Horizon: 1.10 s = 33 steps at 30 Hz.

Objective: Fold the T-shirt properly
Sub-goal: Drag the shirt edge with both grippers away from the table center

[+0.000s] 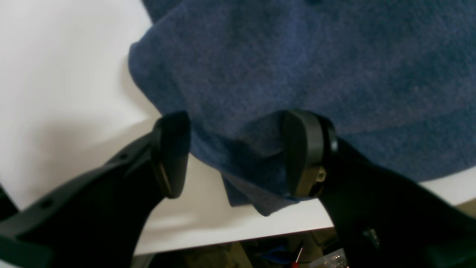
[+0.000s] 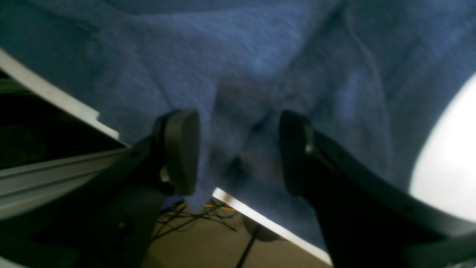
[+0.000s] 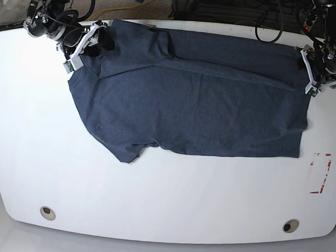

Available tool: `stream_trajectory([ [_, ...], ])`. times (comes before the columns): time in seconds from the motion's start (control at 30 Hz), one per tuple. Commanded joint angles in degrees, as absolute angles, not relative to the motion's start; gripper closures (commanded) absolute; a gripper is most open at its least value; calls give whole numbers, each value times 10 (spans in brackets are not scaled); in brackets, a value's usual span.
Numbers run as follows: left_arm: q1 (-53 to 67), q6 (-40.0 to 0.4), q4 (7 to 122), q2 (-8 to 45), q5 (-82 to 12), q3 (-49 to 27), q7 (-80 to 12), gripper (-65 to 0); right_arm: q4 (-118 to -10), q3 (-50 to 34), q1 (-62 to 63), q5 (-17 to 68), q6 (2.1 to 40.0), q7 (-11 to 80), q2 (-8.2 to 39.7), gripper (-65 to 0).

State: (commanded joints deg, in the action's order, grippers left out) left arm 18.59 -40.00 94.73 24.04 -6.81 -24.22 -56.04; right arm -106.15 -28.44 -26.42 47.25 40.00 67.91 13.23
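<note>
T-shirt (image 3: 191, 99) spread flat, long axis running across the table (image 3: 165, 198) along its far edge, one far corner lying loose between the parted jaws of the left gripper (image 1: 234, 152), the other likewise inside the gaping right gripper (image 2: 238, 149).

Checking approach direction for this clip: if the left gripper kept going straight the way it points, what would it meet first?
Most likely the T-shirt: the left gripper is open with a cloth edge already between its jaws, over the white table. Depth is unclear.
</note>
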Motion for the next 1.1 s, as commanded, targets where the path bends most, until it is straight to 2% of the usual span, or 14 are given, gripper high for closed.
stream_trajectory([
  [0.33, 186, -400, 948, 239, -69, -241, -560, -365, -1061, -266, -273, 470, 400, 679, 124, -328],
  [0.57, 185, -400, 948, 239, -69, -241, -560, -365, -1061, -264, -271, 406, 400, 679, 91, -328],
  [0.73, 185, -400, 948, 239, -69, -241, -560, -365, -1065, -254, -274, 420, 400, 680, 88, -319],
  [0.93, 185, -400, 948, 239, -69, -241, -560, -365, -1063, -233, -274, 448, 400, 680, 90, -189],
  [1.1, 185, -400, 948, 239, -69, -241, -560, -365, -1065, -233, -271, 449, 400, 680, 90, -41],
])
